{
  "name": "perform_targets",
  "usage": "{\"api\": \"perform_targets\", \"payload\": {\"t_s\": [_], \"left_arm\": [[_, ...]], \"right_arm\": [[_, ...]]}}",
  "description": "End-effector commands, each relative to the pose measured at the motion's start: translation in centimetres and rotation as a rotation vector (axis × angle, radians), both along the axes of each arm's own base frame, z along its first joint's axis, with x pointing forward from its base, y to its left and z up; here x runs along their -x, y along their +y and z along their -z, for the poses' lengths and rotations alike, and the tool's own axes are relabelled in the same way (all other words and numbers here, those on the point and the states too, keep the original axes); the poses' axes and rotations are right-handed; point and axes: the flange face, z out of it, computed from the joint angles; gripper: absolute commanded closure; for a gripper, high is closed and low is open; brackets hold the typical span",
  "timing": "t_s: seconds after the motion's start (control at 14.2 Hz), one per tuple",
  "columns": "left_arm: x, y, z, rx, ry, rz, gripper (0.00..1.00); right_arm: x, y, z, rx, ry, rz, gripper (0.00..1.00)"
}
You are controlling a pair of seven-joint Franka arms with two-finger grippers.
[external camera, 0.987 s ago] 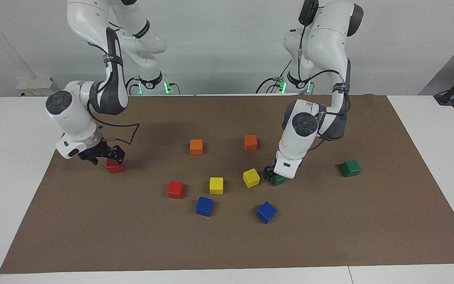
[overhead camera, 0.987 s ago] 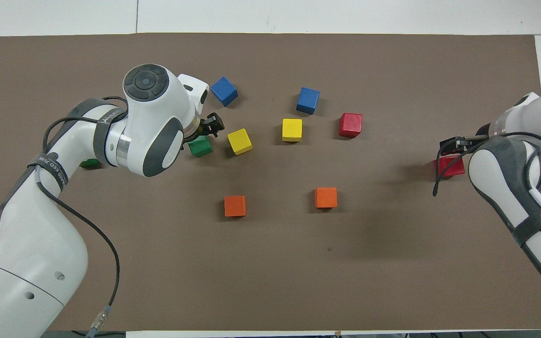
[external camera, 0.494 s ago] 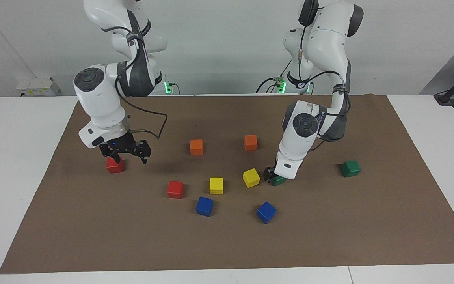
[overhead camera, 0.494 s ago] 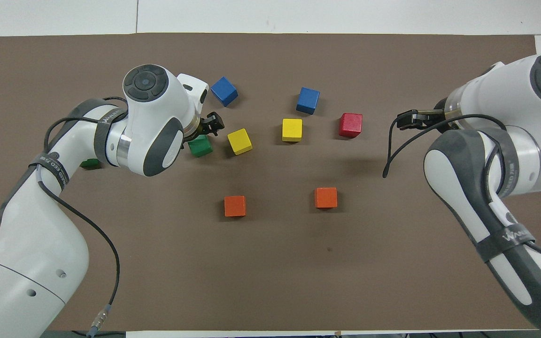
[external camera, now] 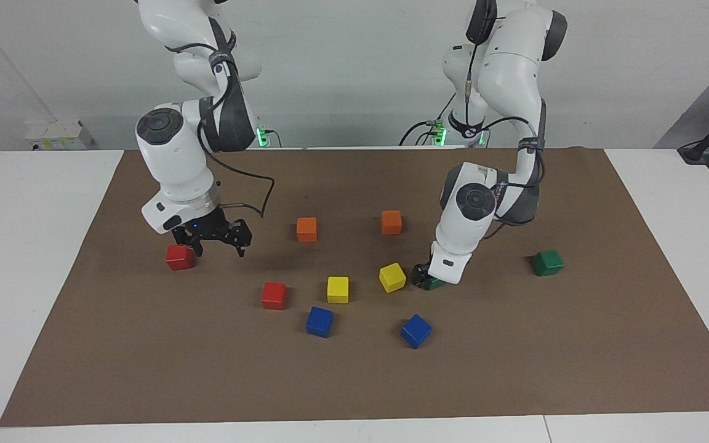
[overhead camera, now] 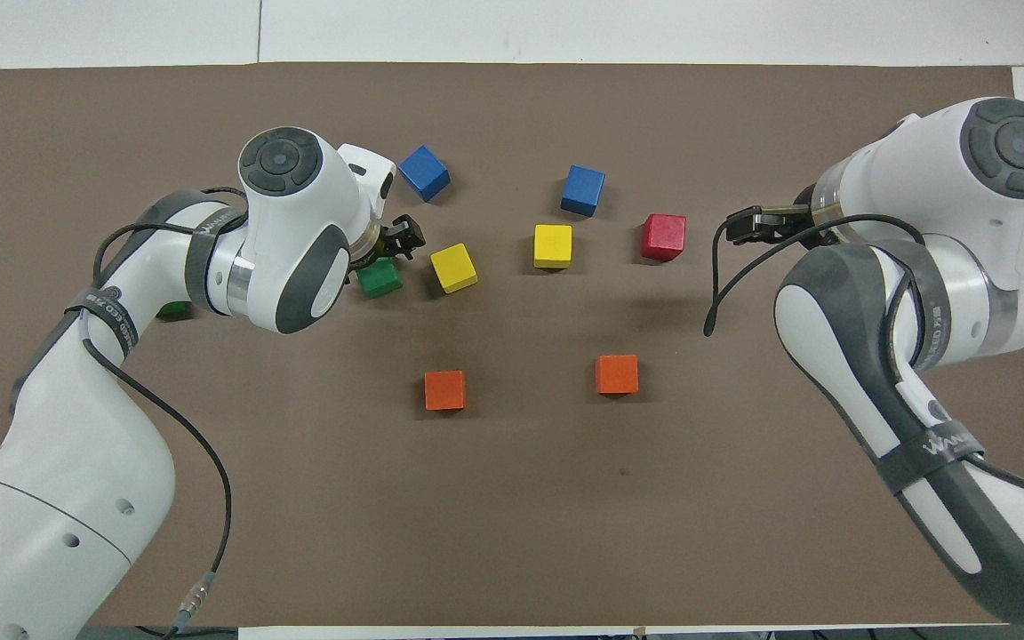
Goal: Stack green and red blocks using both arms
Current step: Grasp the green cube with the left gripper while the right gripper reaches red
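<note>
The open left hand (external camera: 423, 275) straddles 1 green block (external camera: 433, 283); open right hand (external camera: 218, 241) hovers. The blocks look rigid, light, glossy: grip flat opposite faces.

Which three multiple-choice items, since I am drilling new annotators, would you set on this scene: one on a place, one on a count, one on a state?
1. Where is the left gripper?
A. Down at a green block beside a yellow block
B. High over bare mat
C. At the mat's edge

2. How many red blocks lie on the mat?
A. One
B. Two
C. Three

3. How is the right gripper?
A. Shut on a red block
B. Shut, empty
C. Open, empty

Key: 1 A, it sits low against that block. 2 B, two show, lying apart. 3 C, its fingers are spread above the mat, nothing between them.
</note>
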Motion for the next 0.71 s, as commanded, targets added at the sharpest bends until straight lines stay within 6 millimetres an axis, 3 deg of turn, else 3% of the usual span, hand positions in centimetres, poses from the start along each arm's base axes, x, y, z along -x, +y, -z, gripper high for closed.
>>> {"api": "perform_targets", "payload": {"t_s": [0.0, 0.07, 0.28, 0.42, 0.63], "left_arm": [[0.2, 0.1, 0.6, -0.017, -0.01, -0.012, 0.04], [0.3, 0.0, 0.6, -0.02, -0.007, -0.024, 0.18], [1.0, -0.1, 0.8, -0.045, 0.037, -0.023, 0.96], [0.9, 0.9, -0.3, -0.058, 0.057, -0.025, 1.0], [0.6, 6.4, -6.0, -0.078, 0.078, 0.018, 1.0]], "right_arm": [[-2.8, 1.7, -0.5, -0.007, 0.024, -0.002, 0.0], [-3.7, 2.3, -0.7, -0.009, 0.027, -0.008, 0.0], [-5.5, 3.5, -0.1, -0.004, 0.025, -0.01, 0.0], [-6.0, 3.9, 1.5, -0.001, 0.055, -0.012, 0.0], [-6.8, 5.5, 3.6, 0.001, 0.076, -0.003, 0.0]]}}
